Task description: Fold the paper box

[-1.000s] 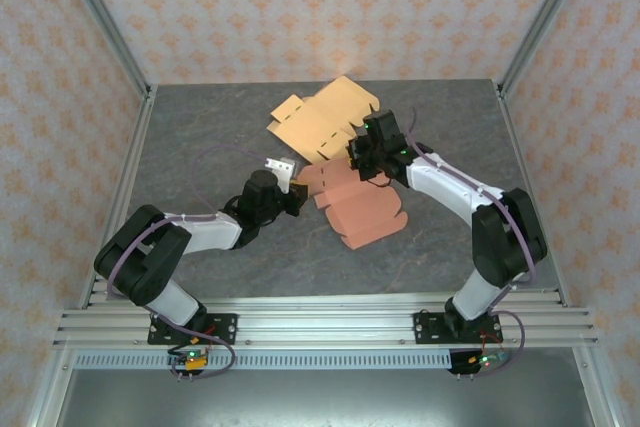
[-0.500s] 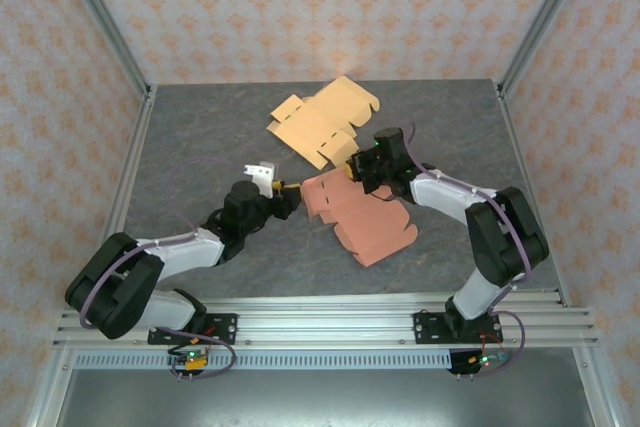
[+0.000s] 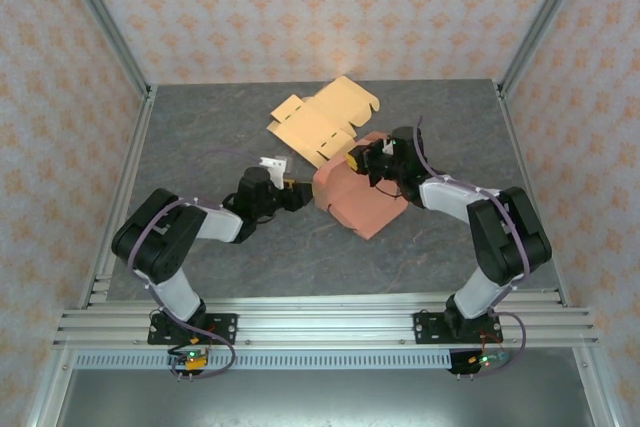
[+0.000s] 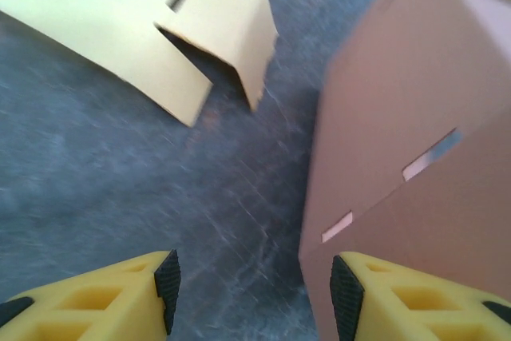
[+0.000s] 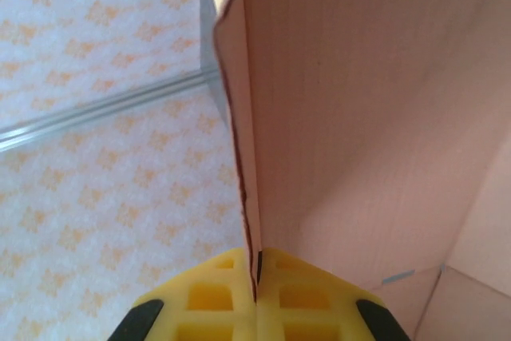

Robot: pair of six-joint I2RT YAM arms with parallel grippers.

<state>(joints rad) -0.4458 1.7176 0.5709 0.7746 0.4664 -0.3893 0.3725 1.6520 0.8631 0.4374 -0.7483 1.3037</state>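
Note:
The pink paper box (image 3: 352, 201) lies mid-table, partly folded, with one panel raised. My right gripper (image 3: 366, 161) is shut on the top edge of that raised panel (image 5: 359, 117); in the right wrist view the thin pink edge runs straight into my closed right gripper (image 5: 257, 273). My left gripper (image 3: 296, 187) stands open just left of the box. In the left wrist view my left gripper (image 4: 257, 289) has bare table between its pads. The slotted pink wall (image 4: 415, 117) rises beside the right pad (image 4: 345, 293); whether they touch I cannot tell.
A second, tan cardboard blank (image 3: 322, 120) lies flat behind the pink box, its near flap (image 4: 160, 21) ahead of my left gripper. Metal frame rails (image 3: 125, 197) and patterned walls bound the grey table (image 3: 200, 137) on three sides.
My left gripper has opened wider beside the pink sheet's left edge. The right gripper has tilted its already raised panel.

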